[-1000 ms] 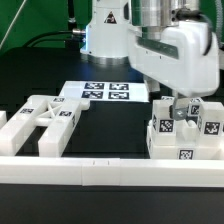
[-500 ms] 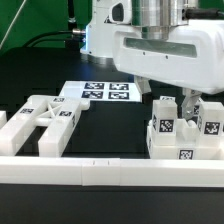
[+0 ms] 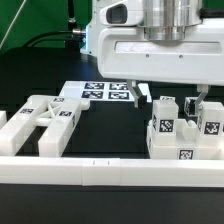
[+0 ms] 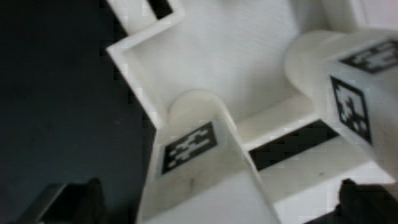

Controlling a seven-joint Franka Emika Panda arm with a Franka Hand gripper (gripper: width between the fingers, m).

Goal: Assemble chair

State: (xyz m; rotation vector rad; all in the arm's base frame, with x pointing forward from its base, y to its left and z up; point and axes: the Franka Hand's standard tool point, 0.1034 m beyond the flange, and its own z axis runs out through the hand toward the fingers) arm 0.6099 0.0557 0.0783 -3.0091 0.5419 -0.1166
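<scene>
Gripper (image 3: 170, 100) jaws stand spread wide and hold nothing. It hangs over the exterior view's right side, with the fingertips (image 3: 140, 95) level with the tops of the upright parts there. Whether either finger touches a part I cannot tell.

A black table (image 3: 110, 135) carries everything, and a long white border rail (image 3: 90, 168) runs along its front edge. The seat block (image 3: 162, 143) sits just behind that rail, under the gripper. White leg bars (image 3: 165, 112) stand upright in it, each with a tag on its face.

The X-braced frame (image 3: 50, 117) lies flat on the exterior view's left, well apart from the seat block. Between and behind them lies the marker board (image 3: 105, 92), flat on the table. A small square tag (image 3: 186, 155) marks the seat block's front.

The wrist view looks down on the seat block (image 4: 231, 50). One tagged leg bar rises toward the camera between the dark fingertips (image 4: 71, 200).
</scene>
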